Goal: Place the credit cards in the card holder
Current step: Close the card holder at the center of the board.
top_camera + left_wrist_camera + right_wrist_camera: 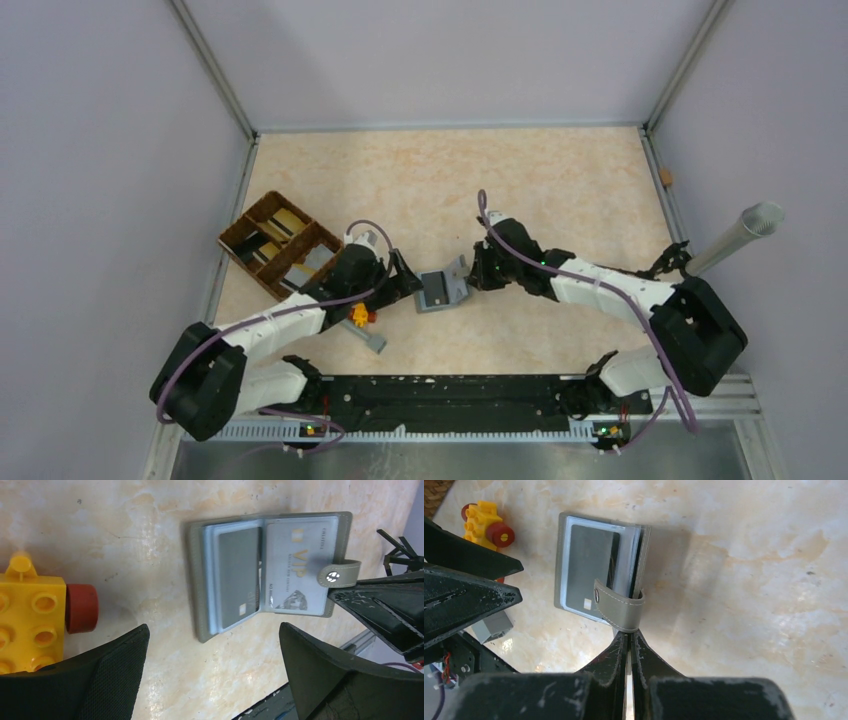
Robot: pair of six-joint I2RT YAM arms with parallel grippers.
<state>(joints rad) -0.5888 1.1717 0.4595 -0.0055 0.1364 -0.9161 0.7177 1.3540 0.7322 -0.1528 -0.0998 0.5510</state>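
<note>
The grey card holder lies open between my two grippers. In the left wrist view, the holder shows a dark grey card in its left pocket and a pale VIP card in its right flap. My right gripper is shut on the edge of the flap, by the snap strap, and holds the flap raised. My left gripper is open and empty, just left of the holder. More cards, gold and grey, lie in the brown tray.
The brown woven divided tray stands at the left. A yellow and red toy block and a grey flat piece lie beside the left gripper. A silver tube leans at the right edge.
</note>
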